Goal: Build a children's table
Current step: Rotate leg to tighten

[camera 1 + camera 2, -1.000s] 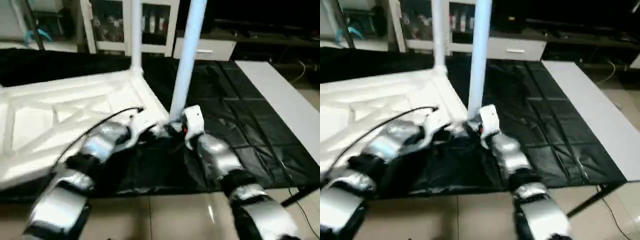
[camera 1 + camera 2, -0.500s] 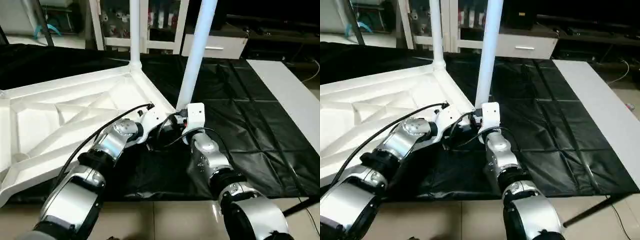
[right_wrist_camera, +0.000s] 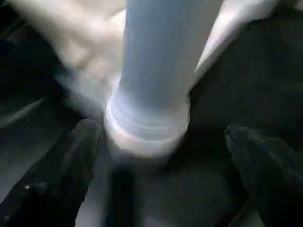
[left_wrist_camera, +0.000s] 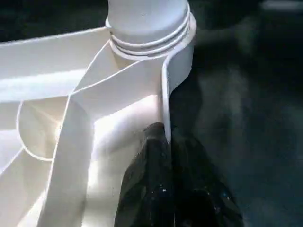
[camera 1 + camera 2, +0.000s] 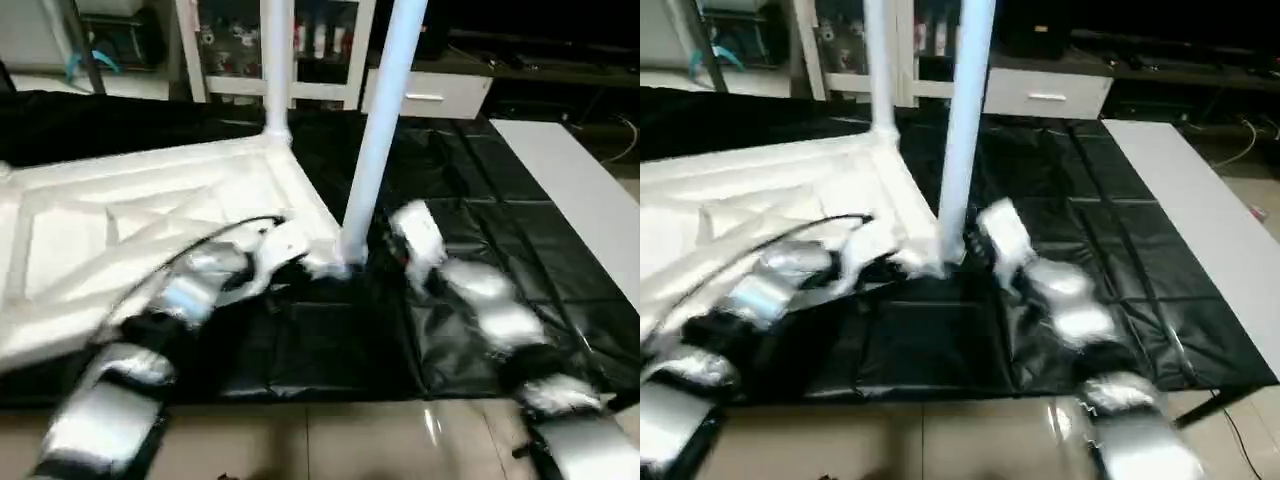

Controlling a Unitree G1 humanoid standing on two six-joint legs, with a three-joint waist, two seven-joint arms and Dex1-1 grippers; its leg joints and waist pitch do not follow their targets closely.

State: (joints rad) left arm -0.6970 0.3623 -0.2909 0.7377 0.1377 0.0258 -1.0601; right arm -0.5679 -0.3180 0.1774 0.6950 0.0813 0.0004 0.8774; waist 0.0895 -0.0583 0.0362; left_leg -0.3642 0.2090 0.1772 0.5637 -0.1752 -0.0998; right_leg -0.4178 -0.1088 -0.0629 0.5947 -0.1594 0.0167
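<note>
A black cover drapes the worktable, with white cabinets beyond, and the upturned tabletop lies on its left half with the near-right corner socket just ahead of me. My right gripper has just spread wide and drawn back right of the near leg, so I judge it seated and standing alone. Its long axis runs straight up like the far leg, while my left gripper, fingers together, rests at the tabletop's rim.

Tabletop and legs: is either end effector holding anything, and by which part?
Left end effector pinches the tabletop side wall near the corner socket. Right end effector is open, holding nothing.
</note>
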